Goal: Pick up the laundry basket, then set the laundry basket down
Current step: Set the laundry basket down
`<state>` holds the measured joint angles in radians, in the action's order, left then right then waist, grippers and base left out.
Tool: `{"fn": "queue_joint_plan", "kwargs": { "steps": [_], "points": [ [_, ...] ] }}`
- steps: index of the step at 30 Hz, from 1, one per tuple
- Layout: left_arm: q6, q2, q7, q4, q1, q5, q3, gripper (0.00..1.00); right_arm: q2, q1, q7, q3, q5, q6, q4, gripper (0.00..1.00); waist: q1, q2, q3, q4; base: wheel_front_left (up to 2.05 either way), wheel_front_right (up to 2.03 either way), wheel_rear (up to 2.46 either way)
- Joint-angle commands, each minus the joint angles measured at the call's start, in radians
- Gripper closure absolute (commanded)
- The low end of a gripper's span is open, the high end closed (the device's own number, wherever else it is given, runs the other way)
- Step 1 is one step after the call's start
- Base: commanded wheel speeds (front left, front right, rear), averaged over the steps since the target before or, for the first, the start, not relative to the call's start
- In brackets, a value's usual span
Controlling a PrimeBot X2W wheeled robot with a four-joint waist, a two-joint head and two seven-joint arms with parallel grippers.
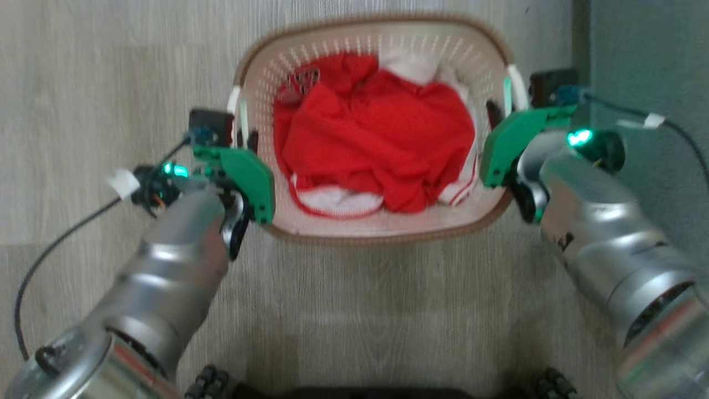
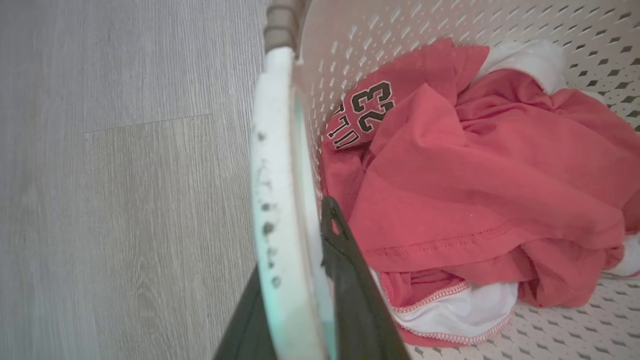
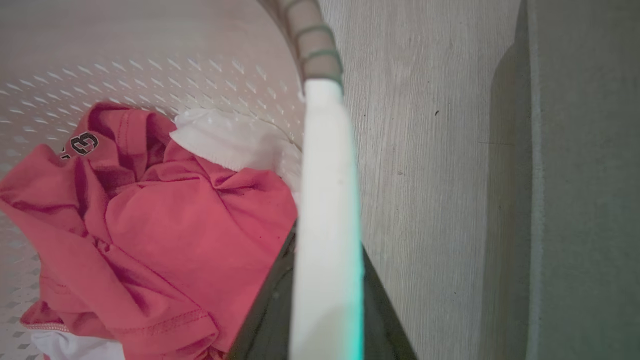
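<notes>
- Holds the laundry basket (image 1: 388, 228) between both arms, in the middle of the head view, over a pale wood-look floor (image 1: 111, 83); cannot tell whether it rests on that floor or hangs just above it.
- Clamps the left gripper (image 1: 247, 138) onto the basket's white left handle (image 1: 235, 104). In the left wrist view, one dark finger (image 2: 352, 285) lies on the handle's inner side and the other on its outer, floor side, both pressed against it.
- Clamps the right gripper (image 1: 497, 113) likewise onto the white right handle (image 1: 518, 83). In the right wrist view, the handle runs up between the two dark fingers (image 3: 267, 315), jaws closed on it.
- Inside the basket: a crumpled red jersey (image 2: 475, 175) with the number 23 in black and white trim at its near edge, plus a white cloth (image 2: 525, 57) towards the far side.
- Around the cream perforated walls: a brown woven-look rim.
- At the far right, near the basket: a grey-green upright surface (image 1: 648, 55) meeting the floor.
</notes>
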<state>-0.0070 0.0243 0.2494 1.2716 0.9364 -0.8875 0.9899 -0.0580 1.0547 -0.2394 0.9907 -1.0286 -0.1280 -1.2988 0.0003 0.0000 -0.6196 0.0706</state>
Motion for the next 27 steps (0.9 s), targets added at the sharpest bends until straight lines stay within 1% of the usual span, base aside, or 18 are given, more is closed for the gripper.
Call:
{"fn": "queue_joint_plan", "kwargs": {
  "steps": [1,6,12,26,27],
  "points": [
    [0.007,0.028,0.01,-0.005,0.033,0.024,-0.011,1.0,-0.007,0.011,-0.021,-0.005,0.03,-0.003,0.009,1.0,-0.0003,0.0,-0.092,0.009,0.0,0.0,0.0],
    [0.009,0.028,0.012,-0.014,0.096,0.032,-0.023,1.0,-0.025,0.062,-0.022,-0.058,0.091,-0.003,0.008,1.0,-0.0003,0.0,-0.181,0.019,0.0,0.0,0.0],
    [0.015,0.027,0.012,-0.041,0.134,0.053,-0.037,1.0,-0.038,0.09,-0.022,-0.124,0.168,-0.003,0.008,1.0,-0.0003,0.0,-0.251,0.035,0.0,0.0,0.0],
    [0.015,0.026,0.012,-0.07,0.161,0.094,-0.062,1.0,-0.026,0.099,-0.022,-0.276,0.344,-0.003,0.008,1.0,-0.0003,0.0,-0.34,0.047,0.0,0.0,0.0],
    [0.015,0.026,0.012,-0.07,0.161,0.094,-0.062,1.0,-0.026,0.099,-0.022,-0.276,0.344,-0.003,0.008,1.0,-0.0003,0.0,-0.34,0.047,0.0,0.0,0.0]
  ]
}}
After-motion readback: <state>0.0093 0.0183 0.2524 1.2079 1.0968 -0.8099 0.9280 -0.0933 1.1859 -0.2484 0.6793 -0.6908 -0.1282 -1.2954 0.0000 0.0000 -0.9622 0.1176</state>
